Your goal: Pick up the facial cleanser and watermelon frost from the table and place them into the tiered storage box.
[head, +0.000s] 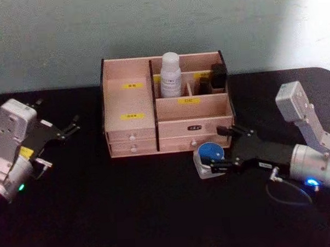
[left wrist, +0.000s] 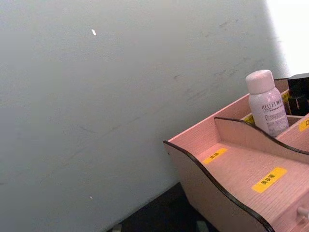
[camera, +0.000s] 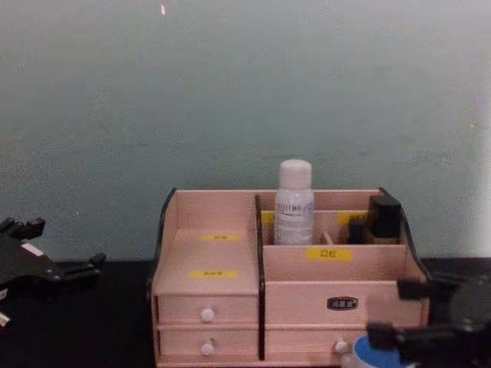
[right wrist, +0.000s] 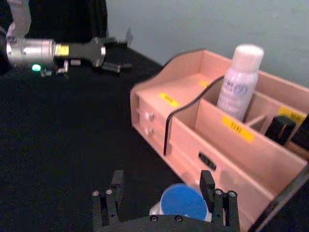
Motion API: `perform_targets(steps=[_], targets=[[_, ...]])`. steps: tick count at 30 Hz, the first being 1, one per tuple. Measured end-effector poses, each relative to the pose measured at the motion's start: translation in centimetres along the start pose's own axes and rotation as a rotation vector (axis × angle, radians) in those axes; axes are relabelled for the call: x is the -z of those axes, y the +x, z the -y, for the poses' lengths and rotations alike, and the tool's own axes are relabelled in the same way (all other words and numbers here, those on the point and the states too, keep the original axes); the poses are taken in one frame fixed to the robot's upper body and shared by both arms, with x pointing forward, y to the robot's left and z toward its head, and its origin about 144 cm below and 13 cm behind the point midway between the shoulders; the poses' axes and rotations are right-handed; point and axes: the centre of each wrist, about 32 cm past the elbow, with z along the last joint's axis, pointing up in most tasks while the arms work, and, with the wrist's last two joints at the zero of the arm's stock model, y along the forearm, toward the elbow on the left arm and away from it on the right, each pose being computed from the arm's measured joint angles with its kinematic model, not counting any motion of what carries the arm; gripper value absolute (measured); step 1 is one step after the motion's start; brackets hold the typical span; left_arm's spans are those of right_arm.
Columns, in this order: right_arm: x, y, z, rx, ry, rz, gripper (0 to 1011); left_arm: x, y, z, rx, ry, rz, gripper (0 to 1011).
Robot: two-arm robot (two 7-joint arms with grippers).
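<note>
The facial cleanser [head: 170,74], a tall white bottle, stands upright in a back compartment of the tiered storage box [head: 130,106]; the bottle [left wrist: 267,102] also shows in the left wrist view. The watermelon frost [head: 209,152], a squat jar with a blue lid, sits on the table just before the box's right front corner. My right gripper [head: 221,149] is open and still above the jar; in the right wrist view the jar [right wrist: 182,202] shows between the fingers. My left gripper [head: 75,126] hovers open, left of the box, holding nothing.
The table [head: 130,212] is black. Dark small items [head: 218,76] fill the box's back right compartment. Drawers with white knobs [head: 133,137] face me. A grey wall stands close behind the box. A loose cable [head: 289,197] lies under my right wrist.
</note>
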Motion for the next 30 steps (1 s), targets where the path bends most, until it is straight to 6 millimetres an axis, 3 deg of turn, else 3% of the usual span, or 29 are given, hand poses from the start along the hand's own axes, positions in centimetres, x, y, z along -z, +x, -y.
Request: perform_targets(steps=[12, 30], targets=[[0.9, 0.0, 1.4, 0.013, -0.09, -0.034, 1002, 0.0, 0.0, 0.0, 0.0, 0.0, 0.0, 1001], [1.4, -0.1, 0.4, 0.065, -0.162, -0.058, 1002, 0.0, 0.0, 0.0, 0.0, 0.0, 0.0, 1001]])
